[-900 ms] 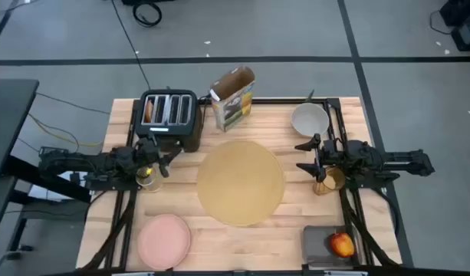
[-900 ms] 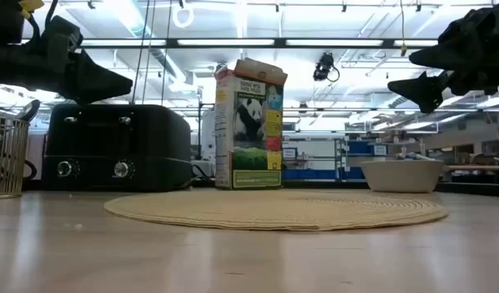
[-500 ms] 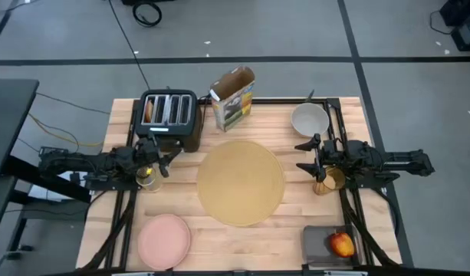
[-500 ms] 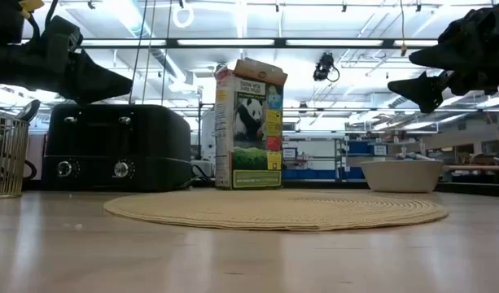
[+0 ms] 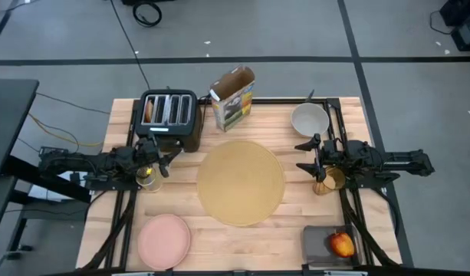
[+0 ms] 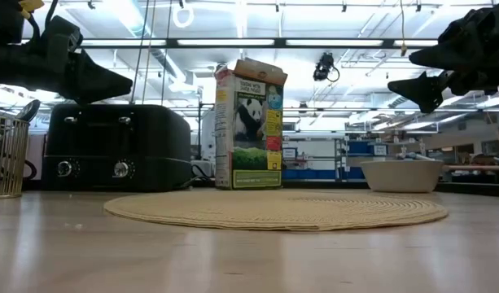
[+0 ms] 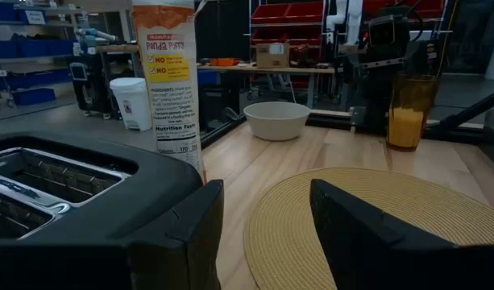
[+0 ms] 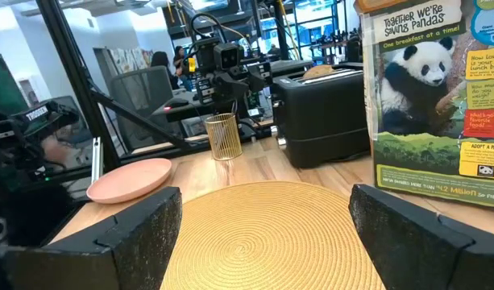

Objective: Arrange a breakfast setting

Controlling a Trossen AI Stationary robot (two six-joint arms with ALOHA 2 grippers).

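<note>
The round tan placemat [image 5: 241, 182] lies at the table's middle. The pale grey bowl [image 5: 310, 119] stands at the far right, and the amber tumbler [image 5: 331, 181] stands under my right arm. The pink plate [image 5: 164, 240] lies at the near left. The red apple [image 5: 342, 244] sits in a dark grey basket [image 5: 317, 244] at the near right. A spoon [image 6: 27, 110] sticks up out of a wire cup [image 5: 149, 179] at the left. My left gripper [image 5: 170, 159] is open and empty, above the table left of the placemat. My right gripper [image 5: 304, 156] is open and empty, right of the placemat.
A black four-slot toaster [image 5: 169, 116] stands at the far left. An open cereal box [image 5: 235, 100] with a panda on it stands at the far middle. Bare wood shows near the front edge between the plate and the basket. A person [image 8: 13, 97] shows beyond the table.
</note>
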